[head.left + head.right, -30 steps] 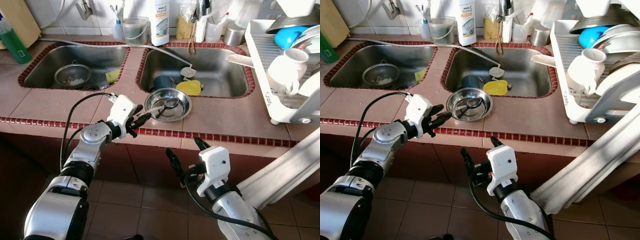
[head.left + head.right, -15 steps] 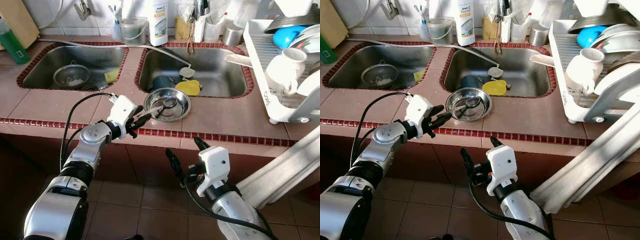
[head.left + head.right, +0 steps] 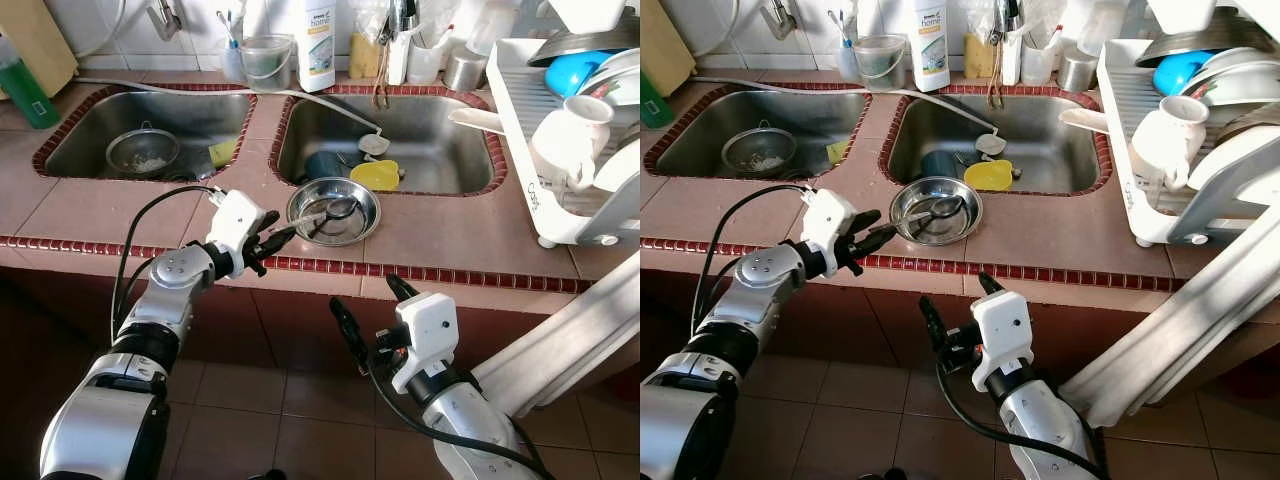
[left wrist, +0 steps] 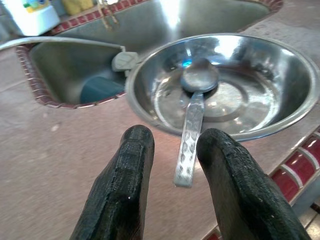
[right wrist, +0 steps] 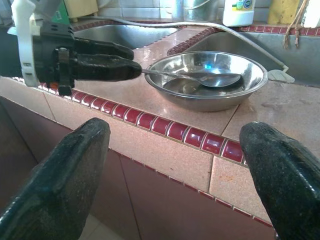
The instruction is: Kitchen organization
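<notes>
A steel bowl (image 3: 350, 229) sits on the tiled counter in front of the right sink. A spoon (image 3: 327, 212) lies in it, with its handle sticking out over the rim towards me. My left gripper (image 3: 274, 238) hovers at the counter's front edge, just left of the bowl. It is open, and in the left wrist view the handle's end (image 4: 184, 175) lies between the two fingers (image 4: 125, 185) with a gap on each side. My right gripper (image 3: 372, 305) hangs open below the counter edge, its fingers (image 5: 65, 170) wide apart and holding nothing.
The left sink holds a strainer (image 3: 144, 152) and a sponge. A blue cup and a yellow lid (image 3: 378, 175) lie in the right sink. A white dish rack (image 3: 545, 150) full of crockery stands at the right. Bottles and cups (image 3: 320, 40) line the back wall.
My left gripper has drifted a little to the left, away from the bowl. The bowl, the spoon and the right arm have stayed put.
</notes>
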Available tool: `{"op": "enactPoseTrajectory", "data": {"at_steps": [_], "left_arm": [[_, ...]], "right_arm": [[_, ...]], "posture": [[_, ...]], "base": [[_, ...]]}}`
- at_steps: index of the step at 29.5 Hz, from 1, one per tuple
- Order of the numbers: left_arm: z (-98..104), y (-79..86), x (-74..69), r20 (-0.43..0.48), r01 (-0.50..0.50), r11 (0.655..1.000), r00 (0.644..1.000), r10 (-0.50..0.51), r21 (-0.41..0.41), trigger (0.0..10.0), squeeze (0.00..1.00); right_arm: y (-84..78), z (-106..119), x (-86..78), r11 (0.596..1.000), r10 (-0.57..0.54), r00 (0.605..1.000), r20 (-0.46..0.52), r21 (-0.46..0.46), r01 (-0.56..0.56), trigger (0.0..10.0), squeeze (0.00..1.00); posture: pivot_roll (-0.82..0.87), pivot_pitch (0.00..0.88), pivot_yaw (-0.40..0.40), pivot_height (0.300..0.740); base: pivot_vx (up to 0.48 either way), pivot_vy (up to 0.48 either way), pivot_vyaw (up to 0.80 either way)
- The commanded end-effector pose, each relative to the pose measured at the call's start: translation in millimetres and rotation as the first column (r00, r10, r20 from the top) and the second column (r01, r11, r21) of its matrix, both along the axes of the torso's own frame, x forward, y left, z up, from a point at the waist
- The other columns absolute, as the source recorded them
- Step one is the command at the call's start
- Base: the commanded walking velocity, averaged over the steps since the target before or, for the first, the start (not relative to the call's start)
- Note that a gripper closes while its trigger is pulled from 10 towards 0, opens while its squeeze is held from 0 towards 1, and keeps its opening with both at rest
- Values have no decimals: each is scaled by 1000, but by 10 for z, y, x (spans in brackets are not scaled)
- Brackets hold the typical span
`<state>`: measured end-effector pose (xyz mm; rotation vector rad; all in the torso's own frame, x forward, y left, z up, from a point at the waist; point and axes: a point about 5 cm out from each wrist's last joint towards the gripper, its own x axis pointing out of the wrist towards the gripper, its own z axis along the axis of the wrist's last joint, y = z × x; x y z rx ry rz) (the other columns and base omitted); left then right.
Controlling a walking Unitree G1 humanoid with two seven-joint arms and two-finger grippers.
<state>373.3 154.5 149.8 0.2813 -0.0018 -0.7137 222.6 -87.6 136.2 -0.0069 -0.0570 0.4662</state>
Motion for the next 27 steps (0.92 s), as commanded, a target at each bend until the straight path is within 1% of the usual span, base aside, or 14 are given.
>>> {"op": "enactPoseTrajectory", "data": {"at_steps": [1, 22, 23, 24, 27], "left_arm": [[-24, 70, -23, -5, -10, 1000, 1000, 10, -5, 10000, 0], [-51, 70, -44, -11, 5, 1000, 1000, -5, -8, 10000, 0], [-58, 67, -47, -11, 7, 1000, 1000, -7, -4, 1373, 0], [-67, 62, -52, -11, 9, 1000, 1000, -9, 1, 0, 0], [-69, 53, -57, -12, 17, 1000, 1000, -17, -7, 0, 0]], "right_arm": [[33, 35, -15, 1000, 10, 1000, 8, 10, -11, 10000, 0], [44, 37, -8, 1000, 12, 1000, 11, 12, -13, 10000, 0], [44, 37, -10, 1000, 13, 1000, 11, 12, -13, 10000, 0], [45, 37, -12, 1000, 13, 1000, 11, 11, -13, 10000, 0], [44, 37, -13, 1000, 12, 1000, 11, 11, -12, 10000, 0]], "posture": [[-192, 147, 76, 740], [-191, 143, 75, 740], [-192, 142, 75, 740], [-193, 142, 76, 740], [-193, 141, 75, 740]], "base": [[0, 0, 0], [0, 0, 0], [0, 0, 0], [0, 0, 0], [0, 0, 0]]}}
